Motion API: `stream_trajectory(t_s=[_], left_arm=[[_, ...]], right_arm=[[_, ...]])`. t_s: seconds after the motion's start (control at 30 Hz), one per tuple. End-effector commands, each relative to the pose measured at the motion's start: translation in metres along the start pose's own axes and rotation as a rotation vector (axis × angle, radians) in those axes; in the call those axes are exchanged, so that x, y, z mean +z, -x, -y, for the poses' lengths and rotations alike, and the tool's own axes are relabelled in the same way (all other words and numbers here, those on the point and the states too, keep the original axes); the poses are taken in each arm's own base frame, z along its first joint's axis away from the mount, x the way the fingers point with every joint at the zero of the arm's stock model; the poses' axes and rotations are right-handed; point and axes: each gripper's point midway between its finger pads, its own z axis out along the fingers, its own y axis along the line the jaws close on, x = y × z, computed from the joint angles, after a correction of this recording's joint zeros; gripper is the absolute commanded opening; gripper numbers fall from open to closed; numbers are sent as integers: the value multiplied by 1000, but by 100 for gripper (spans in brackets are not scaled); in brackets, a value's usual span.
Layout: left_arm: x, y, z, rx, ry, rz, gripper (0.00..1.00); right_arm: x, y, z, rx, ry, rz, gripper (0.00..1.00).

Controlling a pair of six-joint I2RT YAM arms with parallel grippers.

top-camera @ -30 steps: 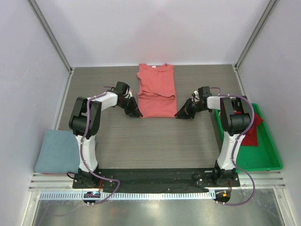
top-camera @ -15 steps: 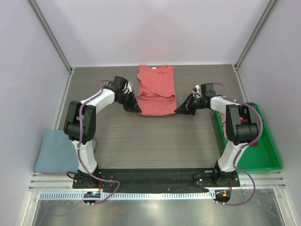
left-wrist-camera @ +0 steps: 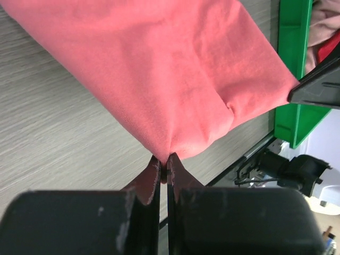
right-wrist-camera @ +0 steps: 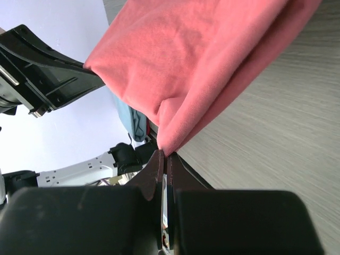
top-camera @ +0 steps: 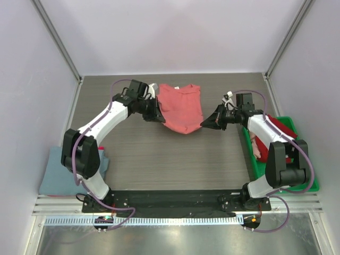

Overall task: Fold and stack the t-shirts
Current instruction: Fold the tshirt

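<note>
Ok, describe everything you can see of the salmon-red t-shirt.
The salmon-red t-shirt is plain soft cloth and looks folded narrow, with no sleeves showing. It sits toward the back of the grey wood-grain table, neckline farthest from the arms. Its near edge is pinched at both corners, by the left pincer and the right pincer, both shut on it, and lifted so the cloth sags between them. The far end seems to rest on the table.

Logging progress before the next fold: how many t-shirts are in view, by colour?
Salmon-red t-shirt: 1
Dark red t-shirt: 1
Grey-blue t-shirt: 1
Red t-shirt under the grey-blue one: 1
Total: at least 4
Pale cloth in the green tray: cannot tell if separate, not counted.
</note>
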Motion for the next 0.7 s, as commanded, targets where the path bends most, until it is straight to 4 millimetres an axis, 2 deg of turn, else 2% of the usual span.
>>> stream_trajectory(t_s=[0.0, 0.17, 0.23, 0.3, 0.37, 0.4, 0.43, 0.5, 0.53, 0.57, 0.6, 0.63, 0.67], left_arm=[[-21, -1, 4, 55, 10, 45, 0], [-22, -5, -8, 57, 44, 54, 0], [-19, 0, -13, 43, 43, 70, 0], [-11, 6, -22, 13, 39, 67, 0], [-7, 23, -20, 23, 26, 96, 0], [4, 29, -29, 18, 37, 86, 0], [1, 48, -21, 38, 24, 120, 0], [5, 70, -21, 59, 21, 153, 0], [7, 95, -20, 73, 20, 189, 0], [22, 104, -33, 73, 39, 181, 0], [13, 120, -23, 108, 30, 225, 0], [19, 144, -25, 126, 34, 258, 0], [22, 156, -26, 144, 39, 276, 0]], right_arm=[[-11, -13, -12, -27, 31, -13, 2], [-11, -12, -4, -39, 4, 7, 1], [-8, -6, 0, -64, -5, 16, 1], [-5, 7, 0, -104, -12, 46, 1], [0, 26, 0, -119, -16, 67, 2], [1, 37, -3, -139, -9, 88, 1], [-1, 56, -12, -174, 0, 123, 1], [7, 82, -9, -181, -6, 141, 2], [2, 106, -27, -231, 18, 182, 2], [7, 132, -36, -264, 30, 208, 1], [15, 135, -22, -248, 15, 195, 1], [10, 160, -46, -314, 42, 240, 2], [14, 175, -46, -333, 41, 252, 1]])
